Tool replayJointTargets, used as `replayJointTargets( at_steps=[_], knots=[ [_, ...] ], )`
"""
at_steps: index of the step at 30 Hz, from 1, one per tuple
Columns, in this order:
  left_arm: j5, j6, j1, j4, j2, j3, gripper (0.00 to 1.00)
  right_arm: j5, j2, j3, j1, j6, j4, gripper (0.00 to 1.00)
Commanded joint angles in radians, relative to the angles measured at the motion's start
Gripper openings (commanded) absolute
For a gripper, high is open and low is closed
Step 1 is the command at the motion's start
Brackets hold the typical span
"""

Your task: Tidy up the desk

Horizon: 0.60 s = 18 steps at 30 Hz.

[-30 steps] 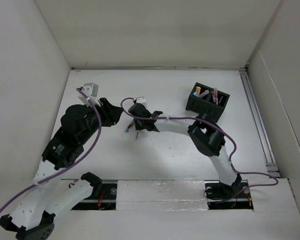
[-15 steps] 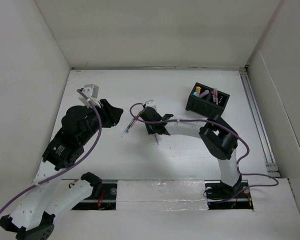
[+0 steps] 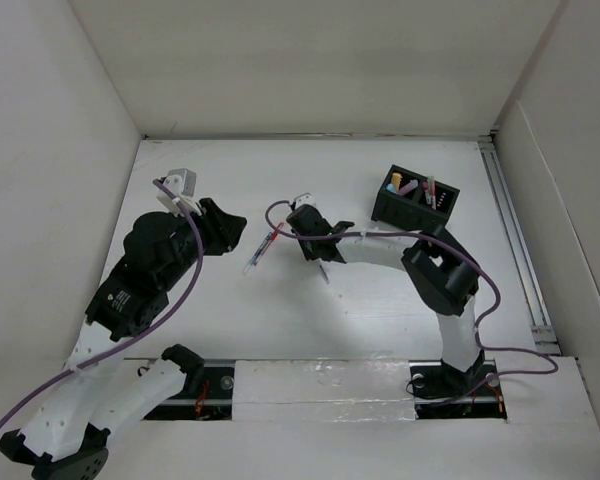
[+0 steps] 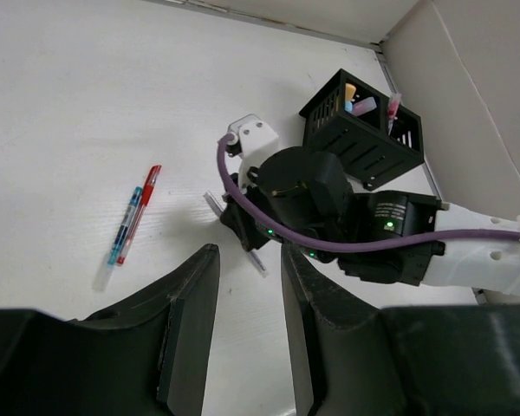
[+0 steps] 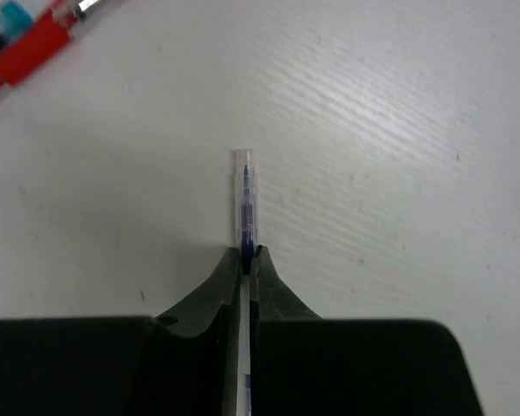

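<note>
On the white desk point(image 3: 380, 320), my right gripper point(image 5: 245, 256) is shut on a clear pen with blue ink point(image 5: 245, 199), which lies flat and sticks out beyond the fingertips. From above, that gripper point(image 3: 318, 258) sits mid-desk, with the pen tip point(image 3: 324, 274) showing below it. A red pen point(image 4: 140, 211) and a blue pen point(image 4: 124, 230) lie side by side just left of it, touching neither gripper. My left gripper point(image 4: 248, 282) hovers open and empty, looking toward the right wrist. From above, the left gripper point(image 3: 230, 226) is left of the pens.
A black compartmented box point(image 3: 415, 198) holding several pens and markers stands at the back right, also seen in the left wrist view point(image 4: 361, 128). White panel walls border the desk, with a metal rail point(image 3: 515, 250) along the right side.
My right gripper shifted slightly right, settled over the clear pen and closed on it. The left arm and the red and blue pens stayed put.
</note>
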Motion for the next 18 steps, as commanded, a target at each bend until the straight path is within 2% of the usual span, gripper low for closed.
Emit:
replayJointTargets(
  at_steps=[1,5,9,11,12,13,16,18],
  knots=[
    [-0.006,-0.025,-0.006,0.037,-0.009,-0.022,0.31,-0.053,-0.135,-0.106,-0.036,-0.055,0.062,0.00],
    [0.022,-0.054,-0.006,0.077,0.001,-0.045,0.31,-0.100,-0.434,-0.196,-0.140,-0.156,0.249,0.00],
    [0.074,-0.077,-0.006,0.123,0.036,-0.041,0.31,-0.143,-0.599,-0.224,-0.297,-0.327,0.321,0.00],
    [0.086,-0.083,-0.006,0.145,0.056,-0.039,0.32,-0.188,-0.645,-0.250,-0.427,-0.361,0.370,0.00],
    [0.085,-0.089,-0.006,0.161,0.060,-0.045,0.33,-0.282,-0.701,-0.278,-0.570,-0.393,0.424,0.00],
    [0.085,-0.089,-0.006,0.162,0.060,-0.045,0.33,-0.283,-0.702,-0.278,-0.572,-0.394,0.424,0.00],
    [0.073,-0.091,-0.006,0.191,0.054,-0.055,0.34,-0.479,-0.722,-0.328,-0.755,-0.391,0.560,0.00],
    [0.065,-0.085,-0.006,0.201,0.063,-0.053,0.35,-0.566,-0.702,-0.329,-0.818,-0.378,0.602,0.00]
  ],
)
